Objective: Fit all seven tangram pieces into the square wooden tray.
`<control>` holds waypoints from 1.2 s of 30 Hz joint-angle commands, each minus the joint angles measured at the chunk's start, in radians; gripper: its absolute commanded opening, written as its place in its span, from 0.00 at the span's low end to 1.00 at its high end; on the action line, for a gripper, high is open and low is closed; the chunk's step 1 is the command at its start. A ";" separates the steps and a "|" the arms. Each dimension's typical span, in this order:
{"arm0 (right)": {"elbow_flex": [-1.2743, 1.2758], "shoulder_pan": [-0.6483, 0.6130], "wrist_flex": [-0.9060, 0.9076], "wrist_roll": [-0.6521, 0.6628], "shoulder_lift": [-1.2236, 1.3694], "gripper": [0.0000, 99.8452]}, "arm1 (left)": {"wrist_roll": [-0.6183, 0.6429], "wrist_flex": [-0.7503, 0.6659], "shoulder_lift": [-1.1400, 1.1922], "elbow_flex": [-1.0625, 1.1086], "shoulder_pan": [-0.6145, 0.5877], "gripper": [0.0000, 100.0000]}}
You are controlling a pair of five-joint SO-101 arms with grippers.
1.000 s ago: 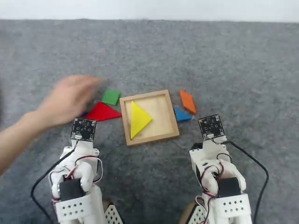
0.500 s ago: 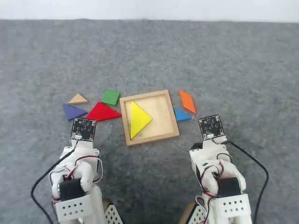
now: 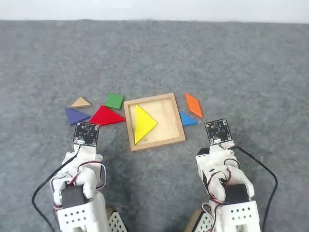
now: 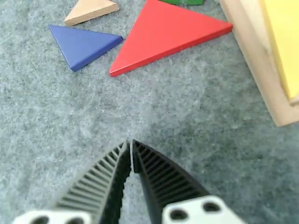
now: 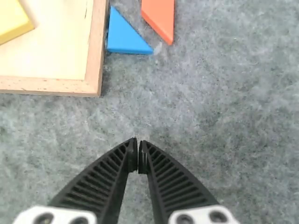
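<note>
- Since a second ago, a person's hand that hung over the pieces left of the tray has gone. The small tan triangle (image 3: pixel 80 102) and purple triangle (image 3: pixel 75 116) now lie exposed; both arms are unmoved.
- Square wooden tray (image 3: pixel 158 144) sits mid-carpet, turned slightly askew, ahead of and between the two arms.
- Yellow triangle (image 3: pixel 143 124) lies flat inside the tray. Its long edge runs far-to-near along the left wall and its apex points at the right wall. The tray's right half is bare wood.
- Red triangle (image 3: pixel 106 117) lies just beside the tray's left wall, long edge nearest the arms, apex pointing away. The green square (image 3: pixel 114 100) is just beyond it.
- Blue triangle (image 3: pixel 187 118) lies close against the tray's right wall; whether they touch cannot be told. The orange parallelogram (image 3: pixel 193 105) is just beyond, long axis running far-to-near on a slant.
- Left gripper (image 4: pixel 130 143): jaws together, holding nothing, over bare grey carpet (image 3: pixel 231 67) short of the red triangle.
- Right gripper (image 5: pixel 138 142): jaws together, holding nothing, short of the tray's near right corner.
- Open carpet surrounds the group on all sides.
</note>
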 commanded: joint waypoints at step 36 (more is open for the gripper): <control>0.017 -0.008 0.012 -0.014 -0.019 0.02 | -0.295 -0.247 0.023 -0.147 -0.008 0.02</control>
